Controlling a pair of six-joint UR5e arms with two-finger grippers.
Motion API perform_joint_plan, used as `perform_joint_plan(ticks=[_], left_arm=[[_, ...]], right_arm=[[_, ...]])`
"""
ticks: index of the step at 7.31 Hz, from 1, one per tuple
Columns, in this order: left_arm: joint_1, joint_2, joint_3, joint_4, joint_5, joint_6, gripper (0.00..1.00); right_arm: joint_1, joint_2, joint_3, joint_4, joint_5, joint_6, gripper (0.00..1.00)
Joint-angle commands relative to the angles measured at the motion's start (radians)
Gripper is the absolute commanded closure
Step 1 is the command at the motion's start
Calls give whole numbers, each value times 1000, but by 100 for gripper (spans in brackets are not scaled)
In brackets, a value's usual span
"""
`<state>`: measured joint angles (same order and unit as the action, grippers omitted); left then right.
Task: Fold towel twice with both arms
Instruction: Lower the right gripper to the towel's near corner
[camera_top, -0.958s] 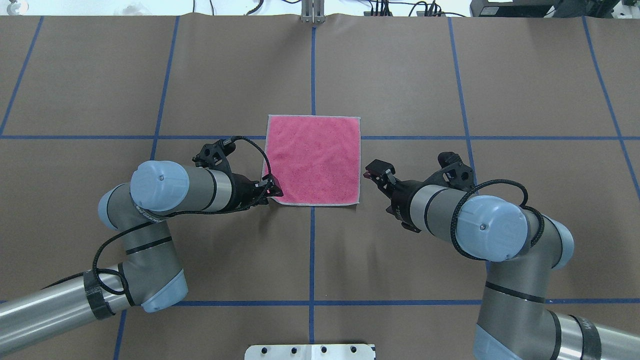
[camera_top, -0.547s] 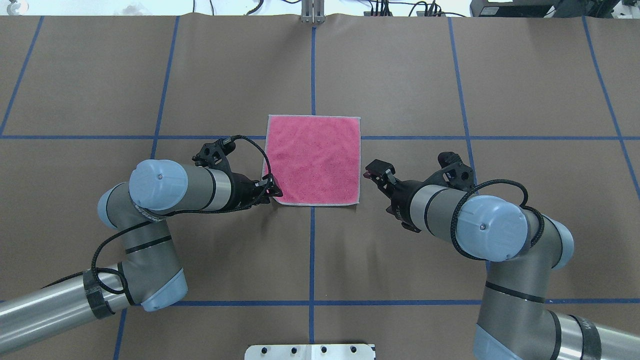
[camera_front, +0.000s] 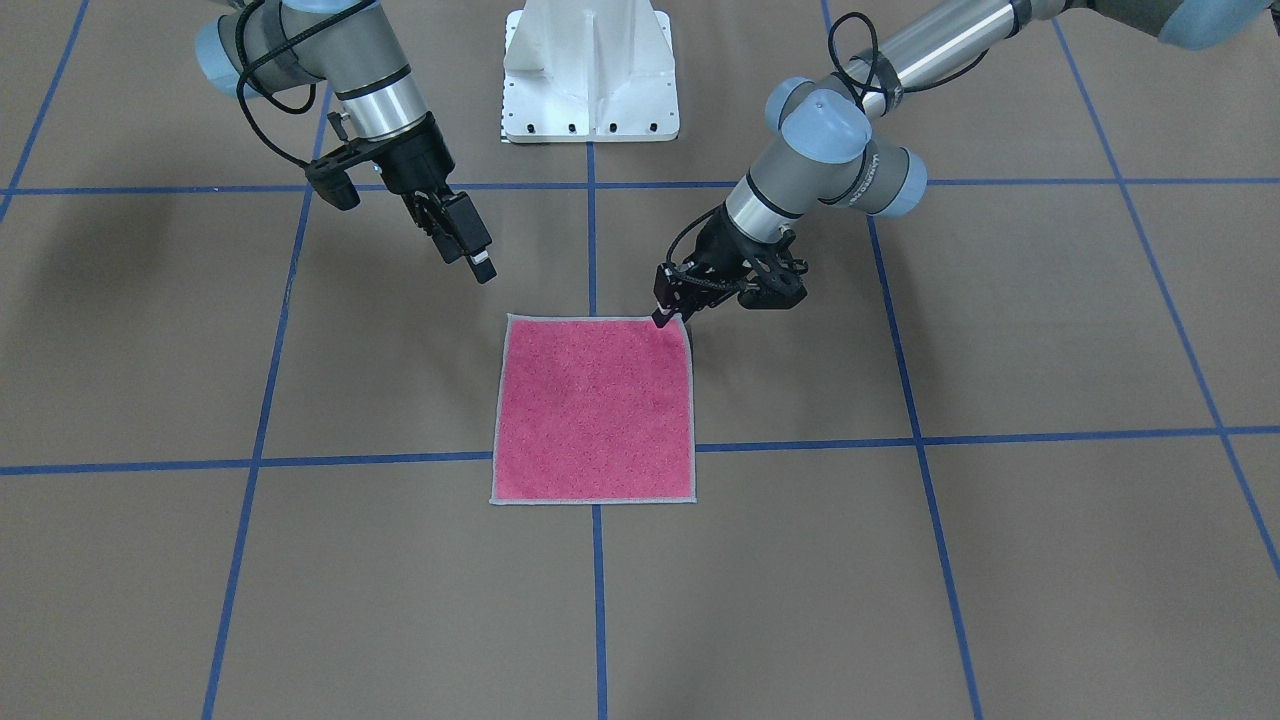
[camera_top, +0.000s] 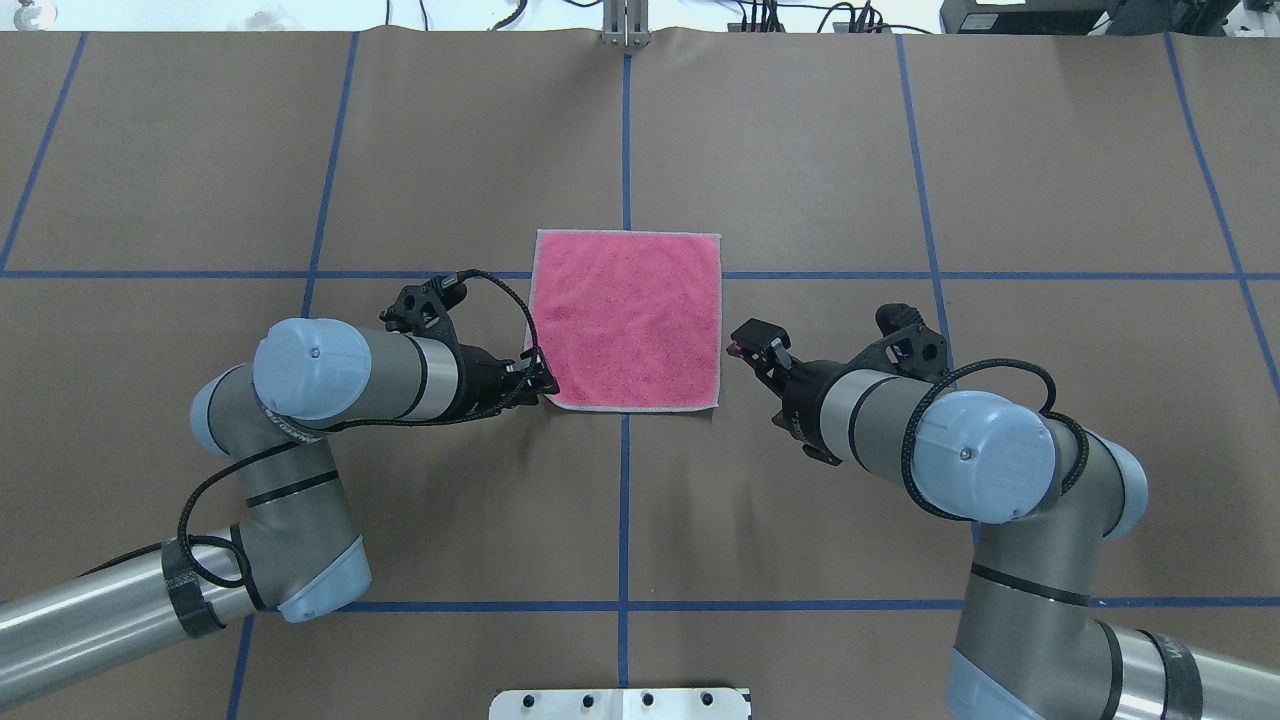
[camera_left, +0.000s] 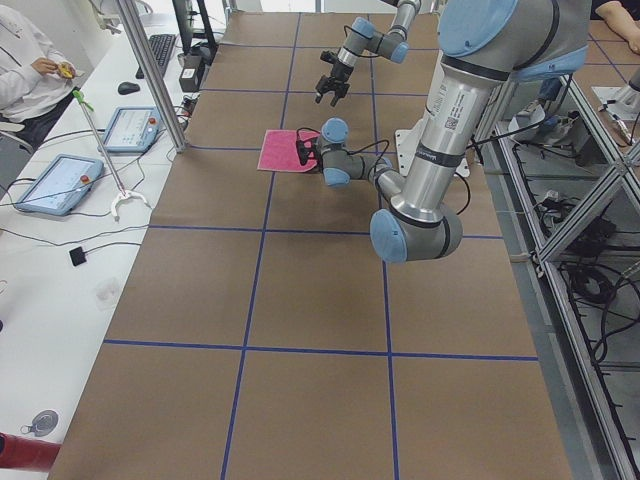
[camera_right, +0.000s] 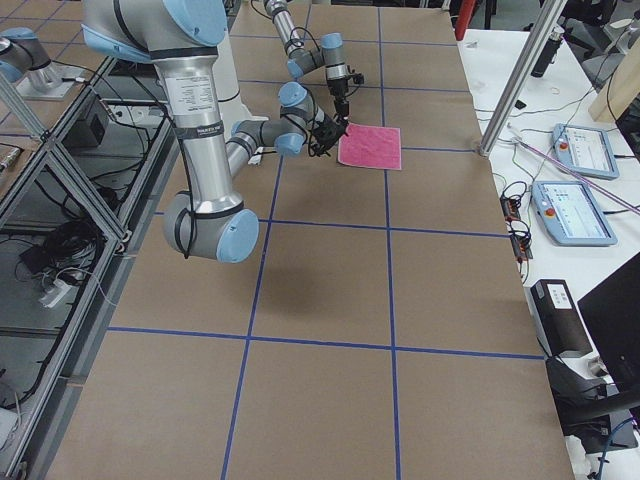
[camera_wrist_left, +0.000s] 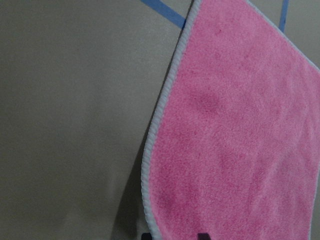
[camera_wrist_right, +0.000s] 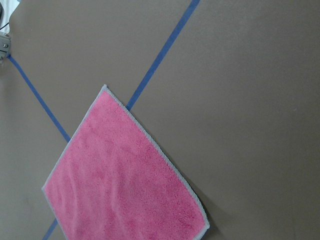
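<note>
Pink towel (camera_top: 625, 320) lies flat; left end effector (camera_top: 545, 382) straddles one corner, jaws apart; right end effector (camera_top: 735, 350), state unclear, hangs aside, so folding may skew.

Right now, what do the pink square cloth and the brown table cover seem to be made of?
The pink square cloth looks like terry or microfibre: matte, fuzzy pile with a stitched light grey edge. The brown table cover looks like matte paper, perhaps thin sheet: its far edge lies wavy.

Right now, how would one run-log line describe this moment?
towel: flat, pink up | left fingers: at near-left corner | right fingers: off towel, raised | folds: none
</note>
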<state>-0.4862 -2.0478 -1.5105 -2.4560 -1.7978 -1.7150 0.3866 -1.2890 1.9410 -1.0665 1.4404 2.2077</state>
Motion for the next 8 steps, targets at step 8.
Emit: perform_joint_plan(ticks=[8], left_arm=[[0,26,-20,0,0,0,100]], right_arm=[[-6,-24,-2,-7,2,0,2]])
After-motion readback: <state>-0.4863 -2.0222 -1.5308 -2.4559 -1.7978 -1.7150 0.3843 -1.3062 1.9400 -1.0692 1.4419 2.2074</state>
